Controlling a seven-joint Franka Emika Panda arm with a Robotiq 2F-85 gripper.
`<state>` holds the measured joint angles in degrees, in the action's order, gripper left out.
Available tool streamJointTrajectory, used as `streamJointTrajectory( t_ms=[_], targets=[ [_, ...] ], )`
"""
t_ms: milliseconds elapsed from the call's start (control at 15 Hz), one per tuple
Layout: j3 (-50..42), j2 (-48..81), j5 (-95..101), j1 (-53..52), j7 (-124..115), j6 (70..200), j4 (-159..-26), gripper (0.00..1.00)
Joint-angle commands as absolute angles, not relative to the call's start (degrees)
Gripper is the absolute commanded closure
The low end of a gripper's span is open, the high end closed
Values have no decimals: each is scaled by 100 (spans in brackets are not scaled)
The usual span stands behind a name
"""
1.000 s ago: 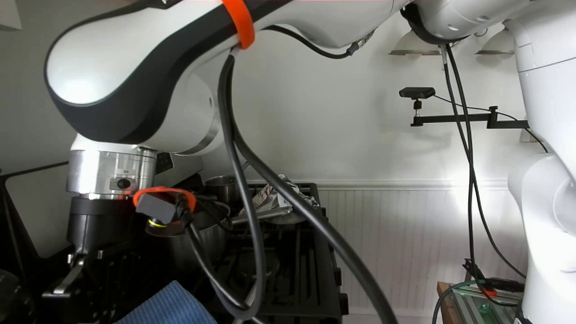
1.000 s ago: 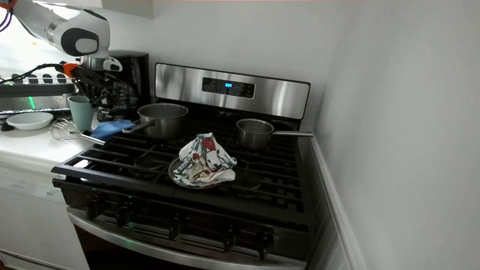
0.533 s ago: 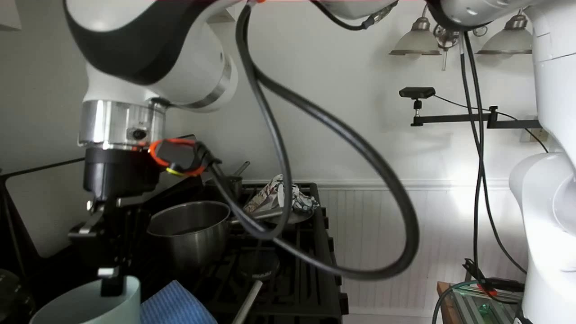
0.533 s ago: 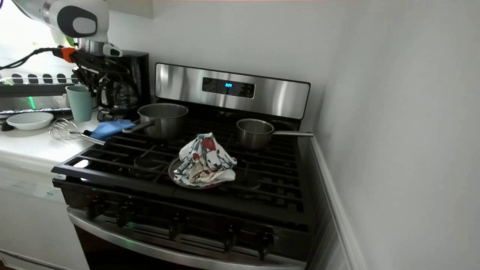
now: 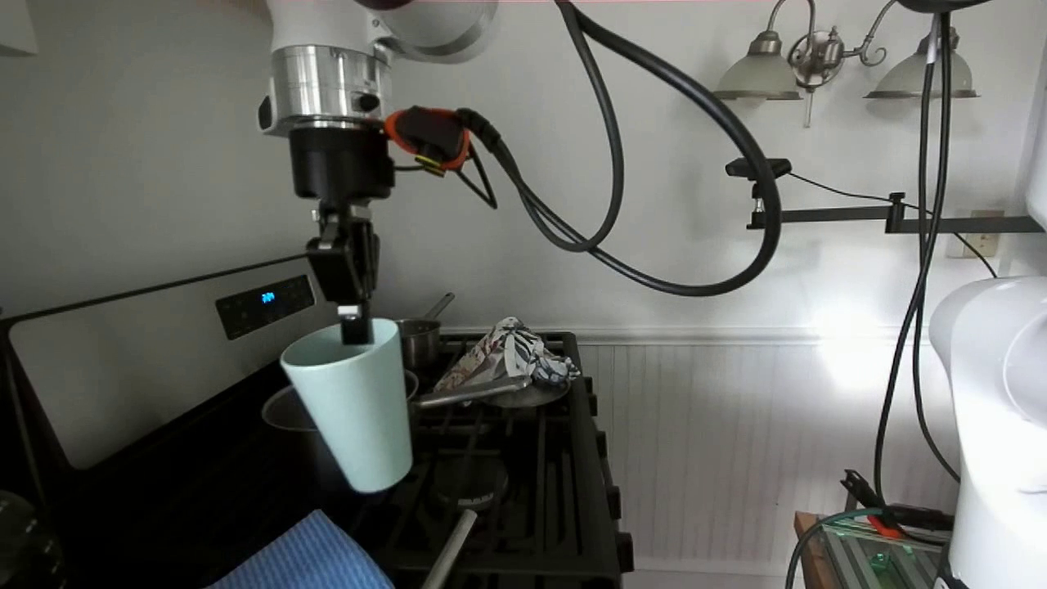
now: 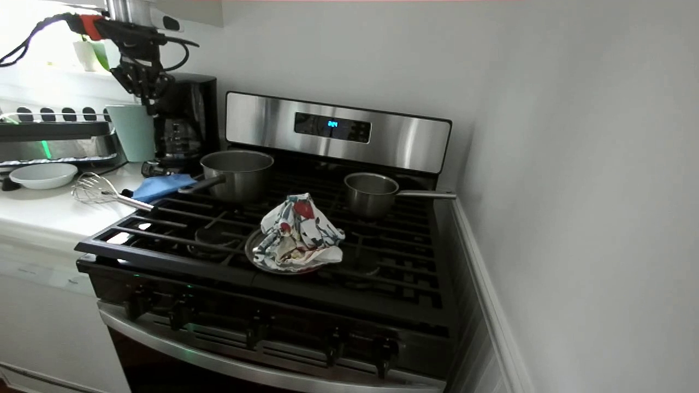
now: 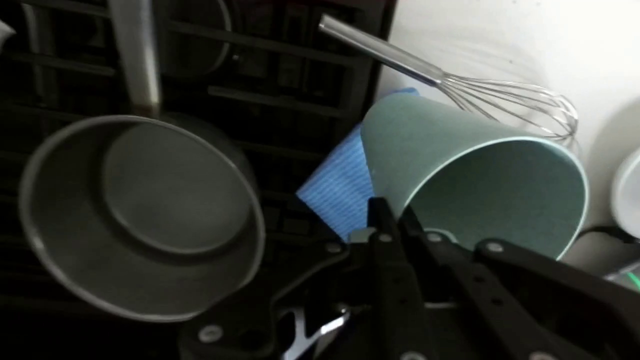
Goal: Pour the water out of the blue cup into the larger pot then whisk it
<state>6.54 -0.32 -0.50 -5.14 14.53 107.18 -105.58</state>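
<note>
White counter [image 7: 465, 30] at the wrist view's upper right bears the whisk [image 7: 434, 74]; centre-right, the claw [image 7: 396, 216] pinches the raised blue cup [image 7: 430, 132] (slightly tilted); the larger pot [image 7: 135, 275], left, seemingly awaits pouring and whisking.

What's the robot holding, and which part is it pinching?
The blue cup, by its rim: the gripper has one finger inside the cup and one outside.

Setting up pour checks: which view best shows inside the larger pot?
Wrist view: it looks down into the larger pot, its bottom in plain sight. In an exterior view the inner wall shows, not the bottom; in an exterior view the cup covers most of the opening.
</note>
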Motion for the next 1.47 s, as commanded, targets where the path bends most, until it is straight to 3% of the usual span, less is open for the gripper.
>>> streamJointTrajectory(
  t_ms=[0,1400],
  targets=[
    [534,-369,1066,-452,1062,10604,-10629,99],
    [614,519,6516,-736,-2260,11456,-10538,99]
  ],
)
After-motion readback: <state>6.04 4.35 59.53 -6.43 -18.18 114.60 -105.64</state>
